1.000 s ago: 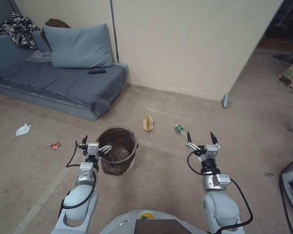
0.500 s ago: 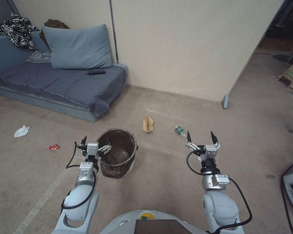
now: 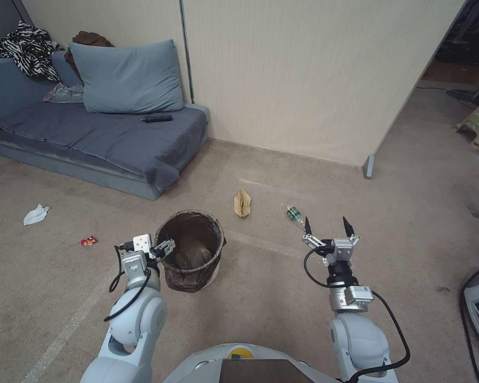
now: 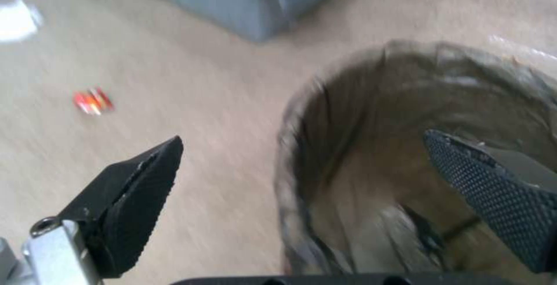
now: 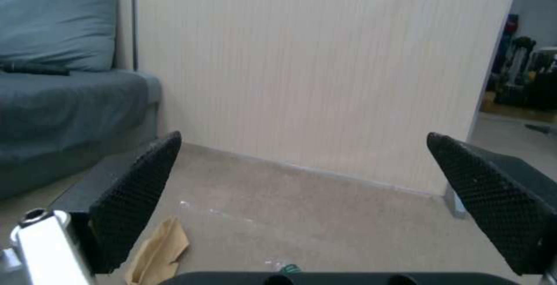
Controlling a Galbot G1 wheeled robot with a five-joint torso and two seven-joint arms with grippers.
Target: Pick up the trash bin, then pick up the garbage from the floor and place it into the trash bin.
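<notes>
One trash bin (image 3: 190, 258) stands upright on the floor (image 3: 261, 298) near the robot, slightly left of centre, its dark bag folded over the rim; the left gripper (image 3: 155, 249) sits at the bin's left rim with its fingers spread, and in the left wrist view one finger (image 4: 487, 198) lies over the bin's mouth while the other (image 4: 136, 198) is outside the wall, so the rim runs between them, not clamped; the right gripper (image 3: 327, 229) hangs above the floor to the right of the bin, well apart from it, released and grasping nothing; just beyond it lies a clear bottle (image 3: 294, 214) with a green label; a crumpled brown paper bag (image 3: 242, 202) lies on the floor beyond the bin; a red and yellow wrapper (image 3: 89, 241) lies to the left of the bin, a white tissue (image 3: 35, 215) farther left; a grey sofa (image 3: 106, 143) stands at the far left against a pale wall (image 3: 303, 74).
</notes>
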